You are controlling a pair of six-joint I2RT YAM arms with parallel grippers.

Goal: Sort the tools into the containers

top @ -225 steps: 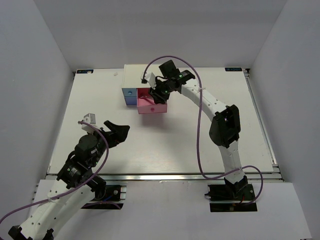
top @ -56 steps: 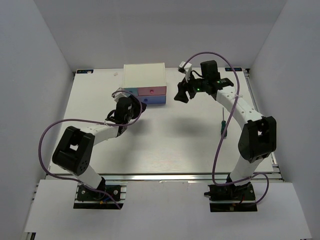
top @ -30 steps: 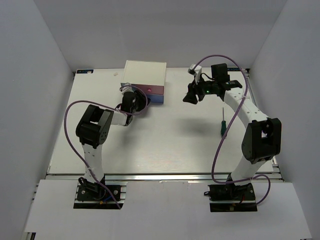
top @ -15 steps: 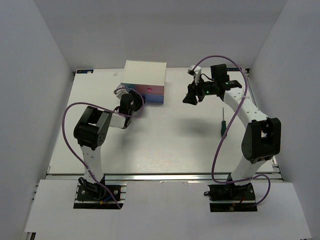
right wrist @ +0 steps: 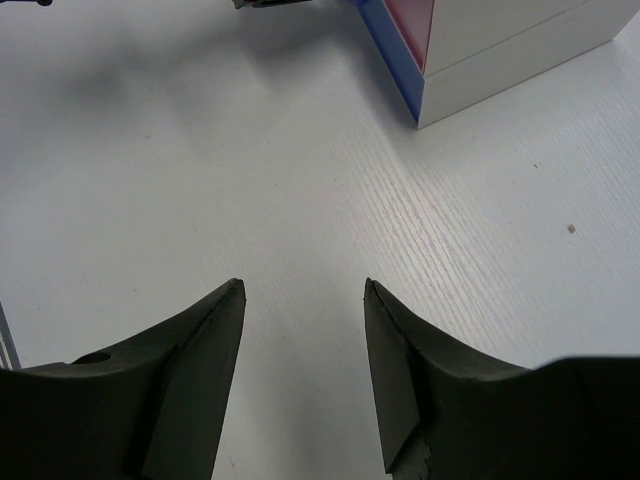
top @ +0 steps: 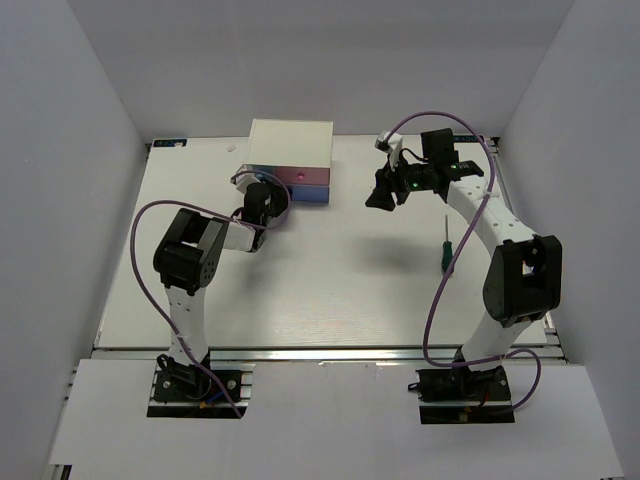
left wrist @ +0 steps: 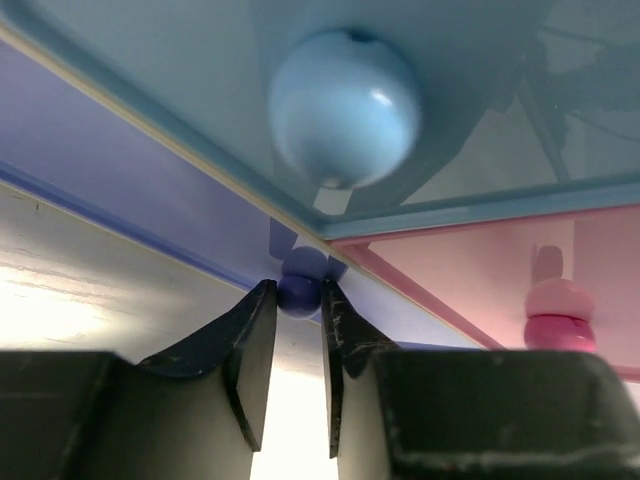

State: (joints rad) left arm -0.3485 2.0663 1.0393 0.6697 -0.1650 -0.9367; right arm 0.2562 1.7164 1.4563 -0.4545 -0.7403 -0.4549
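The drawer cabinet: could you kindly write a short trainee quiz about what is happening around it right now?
1. What sits between the left gripper's fingers? A light blue knob; B pink knob; C periwinkle knob.
2. True or false: the right gripper is open and empty.
3. Fill in: the green-handled screwdriver lies on the ____.
Key: 1 C; 2 true; 3 table.

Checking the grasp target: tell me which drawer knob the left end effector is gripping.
The periwinkle knob, pinched between the fingertips of the left end effector. The light blue knob above it and the pink knob to the right are untouched.
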